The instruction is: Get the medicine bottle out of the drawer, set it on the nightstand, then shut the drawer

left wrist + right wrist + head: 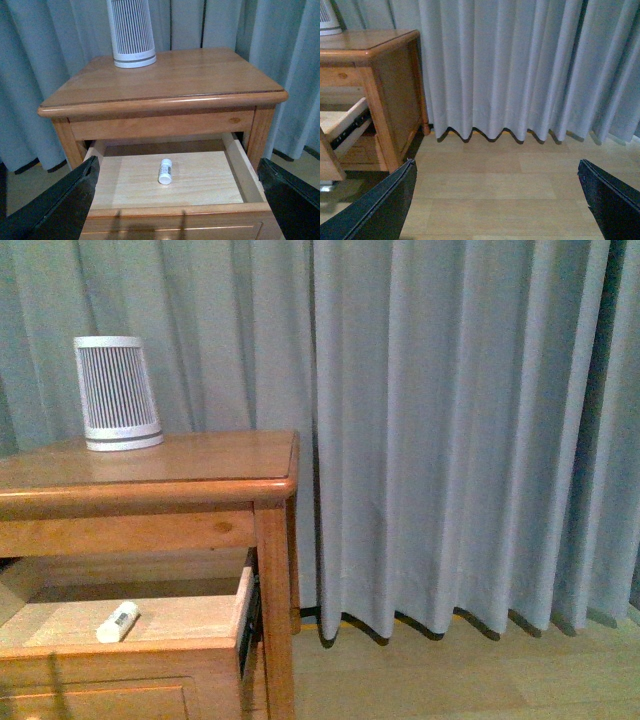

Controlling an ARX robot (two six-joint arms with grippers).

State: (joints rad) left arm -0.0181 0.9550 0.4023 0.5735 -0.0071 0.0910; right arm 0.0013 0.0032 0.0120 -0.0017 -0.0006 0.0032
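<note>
Left gripper (177,161) is spread wide; your bottle (117,622) lies flat in the open drawer (170,648), lower left of the front view, just ahead between the jaws, long axis pointing away, I think. Right gripper (496,162) is open too, farther off.

The small white medicine bottle (165,171) lies on its side in the nightstand's (165,75) pulled-out drawer (170,212).

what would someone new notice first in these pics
The upper drawer stands pulled open, with a small white medicine bottle lying alone on its pale floor. On the nightstand top, toward the back, stands a white slatted device, and grey curtains hang behind everything.
</note>
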